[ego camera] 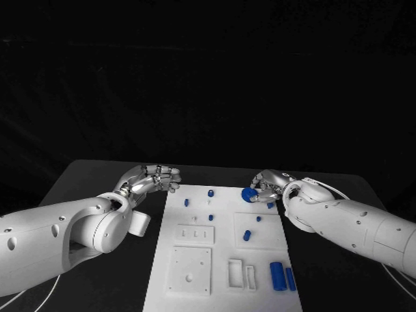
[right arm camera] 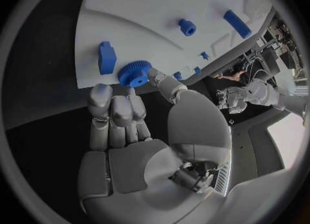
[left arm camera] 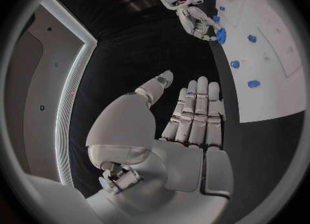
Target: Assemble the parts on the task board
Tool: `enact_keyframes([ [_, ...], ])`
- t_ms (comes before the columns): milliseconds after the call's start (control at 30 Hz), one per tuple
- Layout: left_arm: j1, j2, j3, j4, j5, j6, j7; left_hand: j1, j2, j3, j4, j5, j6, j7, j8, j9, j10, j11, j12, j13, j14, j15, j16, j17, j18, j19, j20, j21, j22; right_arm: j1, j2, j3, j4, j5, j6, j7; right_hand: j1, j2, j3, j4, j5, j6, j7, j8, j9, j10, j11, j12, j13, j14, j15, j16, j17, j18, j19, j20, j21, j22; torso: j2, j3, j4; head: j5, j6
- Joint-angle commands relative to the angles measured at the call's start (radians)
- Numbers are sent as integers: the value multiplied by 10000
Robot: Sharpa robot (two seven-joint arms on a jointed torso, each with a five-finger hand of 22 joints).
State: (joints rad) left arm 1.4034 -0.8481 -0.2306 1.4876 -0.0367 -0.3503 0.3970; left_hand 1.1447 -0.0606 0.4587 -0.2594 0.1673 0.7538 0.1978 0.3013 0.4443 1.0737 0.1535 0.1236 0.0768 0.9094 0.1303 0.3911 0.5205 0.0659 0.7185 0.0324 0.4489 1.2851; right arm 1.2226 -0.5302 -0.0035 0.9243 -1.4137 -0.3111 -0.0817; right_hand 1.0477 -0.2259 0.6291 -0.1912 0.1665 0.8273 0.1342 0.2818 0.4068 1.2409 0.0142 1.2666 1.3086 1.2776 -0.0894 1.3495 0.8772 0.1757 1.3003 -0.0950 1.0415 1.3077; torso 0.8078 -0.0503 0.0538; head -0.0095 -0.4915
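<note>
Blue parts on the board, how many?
9 blue parts: gear in the right hand, one beside it, three left of middle, two farther right, two long ones nearest. The hand may hide others.

Probably a lab — black table (ego camera: 105, 175), white task board (ego camera: 222, 260).

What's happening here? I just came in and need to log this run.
The robot is assembling blue parts on the white board. Its right hand holds a blue gear at the board's far right corner, pinched at the fingertips. The left hand hangs beside the board's left edge, holding nothing, its fingers straight and together in the left wrist view. Other blue parts, such as a block and a bar, sit on the board.
</note>
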Motion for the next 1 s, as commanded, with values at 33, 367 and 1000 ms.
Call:
enact_keyframes([
  [33, 5, 32, 6, 1, -21, 157, 103, -102, -35, 16, -64, -36, 8, 49, -38, -1, 13, 69, -59, -8, 15, 51, -51, 16, 101, -47, 28, 43, 15, -30, 38, -9, -60, 35, -127, 65, -23, 87, 51, -1, -49, 4, 1, 34, 10, 159, 66, 77, 594, -55, 1, 9, 17, 861, -67, -66, 39, 222, 9, 6, 0, -22, 8],
  [367, 5, 19, 6, 31, -21, 162, 97, -110, -33, 23, -70, -38, 7, 49, -37, 0, 13, 68, -61, -8, 14, 52, -57, 22, 102, -50, 28, 42, 16, -72, 182, -14, -192, -19, -55, 12, 8, 90, 119, -15, -55, 13, 8, 45, 16, 169, 72, 90, 604, -46, 7, -1, 55, 861, -77, -72, 78, 222, 14, 14, 7, -7, -30],
  [1000, 5, 24, 6, 28, -21, 148, 104, -117, -33, 34, -81, -41, 6, 49, -35, 1, 14, 68, -64, -7, 15, 51, -64, 30, 103, -53, 28, 42, 20, -129, 274, -20, -254, -218, 85, -135, 10, 233, 248, -7, -255, 326, 41, 227, 96, 190, 104, 115, 622, -25, 39, -33, 154, 861, -106, -85, 166, 213, -9, 11, -6, 2, -72],
])
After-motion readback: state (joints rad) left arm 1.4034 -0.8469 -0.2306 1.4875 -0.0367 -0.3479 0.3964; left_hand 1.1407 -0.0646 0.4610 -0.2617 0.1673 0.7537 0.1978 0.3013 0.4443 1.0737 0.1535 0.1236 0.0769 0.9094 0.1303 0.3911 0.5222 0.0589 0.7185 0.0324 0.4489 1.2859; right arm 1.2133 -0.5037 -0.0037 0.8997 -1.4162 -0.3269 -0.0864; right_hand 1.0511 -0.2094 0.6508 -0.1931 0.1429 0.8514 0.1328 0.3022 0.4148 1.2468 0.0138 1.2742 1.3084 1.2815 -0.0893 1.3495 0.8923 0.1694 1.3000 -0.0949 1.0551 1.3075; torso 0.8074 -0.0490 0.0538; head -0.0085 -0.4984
